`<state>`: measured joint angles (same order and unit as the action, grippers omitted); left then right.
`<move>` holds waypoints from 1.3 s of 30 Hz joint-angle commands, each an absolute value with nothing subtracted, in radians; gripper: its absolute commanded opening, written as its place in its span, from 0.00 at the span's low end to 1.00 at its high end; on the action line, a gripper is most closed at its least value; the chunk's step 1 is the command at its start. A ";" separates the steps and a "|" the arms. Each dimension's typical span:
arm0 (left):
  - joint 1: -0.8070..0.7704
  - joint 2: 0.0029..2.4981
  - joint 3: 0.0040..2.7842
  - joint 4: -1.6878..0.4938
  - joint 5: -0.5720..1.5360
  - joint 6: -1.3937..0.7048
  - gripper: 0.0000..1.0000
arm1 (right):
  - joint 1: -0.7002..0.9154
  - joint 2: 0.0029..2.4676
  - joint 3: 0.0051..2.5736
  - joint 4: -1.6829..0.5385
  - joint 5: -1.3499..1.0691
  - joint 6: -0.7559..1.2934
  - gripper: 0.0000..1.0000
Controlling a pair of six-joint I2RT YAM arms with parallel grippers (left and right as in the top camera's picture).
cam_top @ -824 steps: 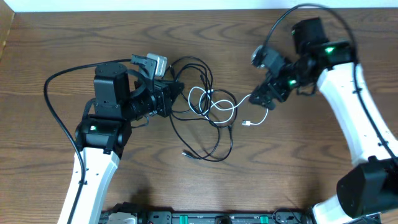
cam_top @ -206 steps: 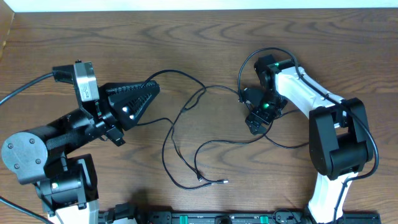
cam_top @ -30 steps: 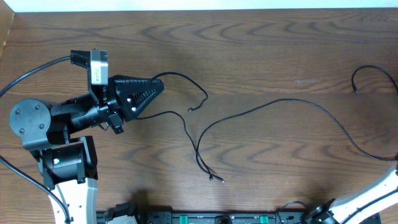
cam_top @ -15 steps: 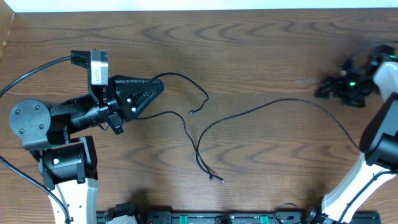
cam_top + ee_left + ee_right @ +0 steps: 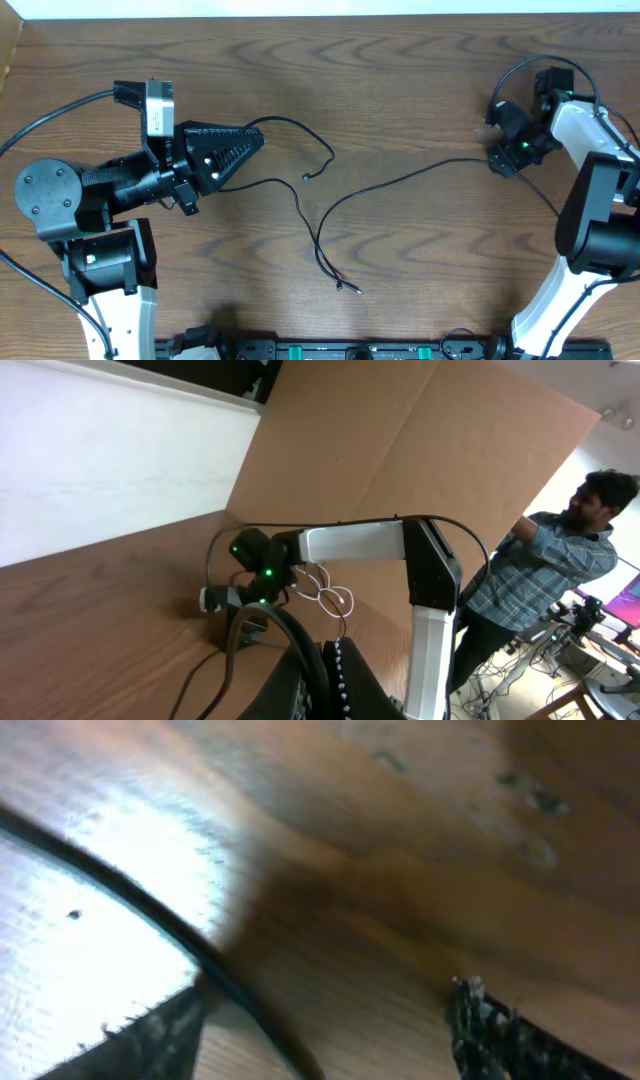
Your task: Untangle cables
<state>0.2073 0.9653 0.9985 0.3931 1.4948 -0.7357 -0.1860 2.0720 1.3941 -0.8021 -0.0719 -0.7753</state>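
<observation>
Two jobs are running across the table (image 5: pixel 400 60): your left gripper (image 5: pixel 257 136) is keeping jaws pinched on the shorter black cable (image 5: pixel 295 122), while your right gripper (image 5: pixel 500 160) is down at the table, jaws spread, over the long black cable (image 5: pixel 440 162). Be centring that cable between them before closing.

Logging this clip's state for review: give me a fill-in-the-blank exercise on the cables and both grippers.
Every cable on the wooden table in the overhead view is ____.
The right gripper is over the long cable on the table's ____ side.
In its wrist view, that gripper's jaws stand ____.
The left gripper is ____ on a shorter cable.
Missing: black; right; open; shut.
</observation>
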 commanded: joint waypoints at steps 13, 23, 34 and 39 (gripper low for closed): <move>0.206 0.962 1.012 0.398 1.511 -0.727 0.07 | -0.241 2.167 1.166 -0.588 -0.077 -0.865 0.01; 0.206 0.962 1.012 0.398 1.511 -0.727 0.08 | -0.288 2.136 1.267 -0.500 -0.012 -0.622 0.01; 0.206 0.964 1.012 0.398 1.511 -0.727 0.08 | -0.489 1.977 1.592 -0.509 0.024 -0.386 0.01; 0.206 0.979 1.012 0.398 1.511 -0.727 0.07 | -0.643 1.934 1.658 -0.508 0.023 -0.230 0.01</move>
<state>0.2073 0.9691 0.9985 0.3935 1.4952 -0.7353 -0.5591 1.9827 1.6218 -0.5045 0.0071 -0.3824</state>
